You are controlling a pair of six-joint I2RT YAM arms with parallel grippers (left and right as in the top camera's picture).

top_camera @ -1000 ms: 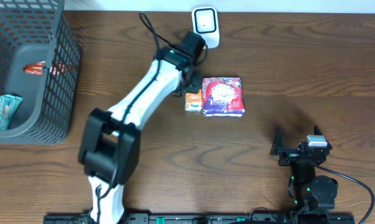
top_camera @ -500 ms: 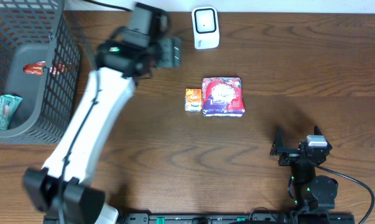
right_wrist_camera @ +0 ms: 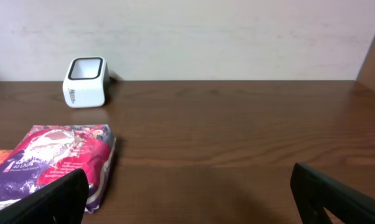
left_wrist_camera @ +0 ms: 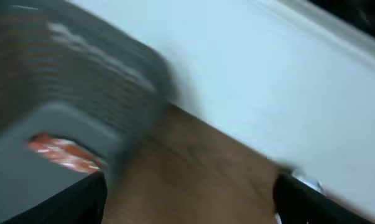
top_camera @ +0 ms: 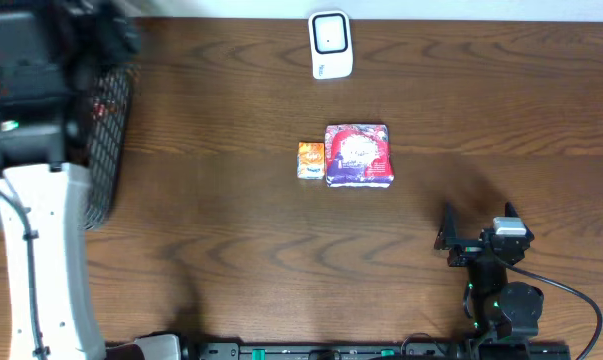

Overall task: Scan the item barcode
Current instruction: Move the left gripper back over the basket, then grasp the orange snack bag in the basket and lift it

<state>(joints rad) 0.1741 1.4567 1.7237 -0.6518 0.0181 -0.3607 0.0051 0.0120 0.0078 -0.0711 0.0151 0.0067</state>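
Here, the left gripper (left_wrist_camera: 187, 202) hangs wide open and empty by the basket (left_wrist_camera: 106, 74); the right gripper (right_wrist_camera: 190, 196) rests open too. The purple packet (top_camera: 358, 155) lies mid-table touching the orange packet (top_camera: 311, 160), near the scanner (top_camera: 330, 44)

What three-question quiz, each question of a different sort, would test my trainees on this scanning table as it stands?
1. True or false: the scanner stands between the orange packet and the purple pouch.
2. The right gripper holds: A the purple pouch, B the scanner, C nothing.
3. Fill in: the red wrapper in the left wrist view lies inside the grey ___.
Key: 1 false, the two lie side by side and the scanner stands apart from them; 2 C, its jaws are open; 3 basket.
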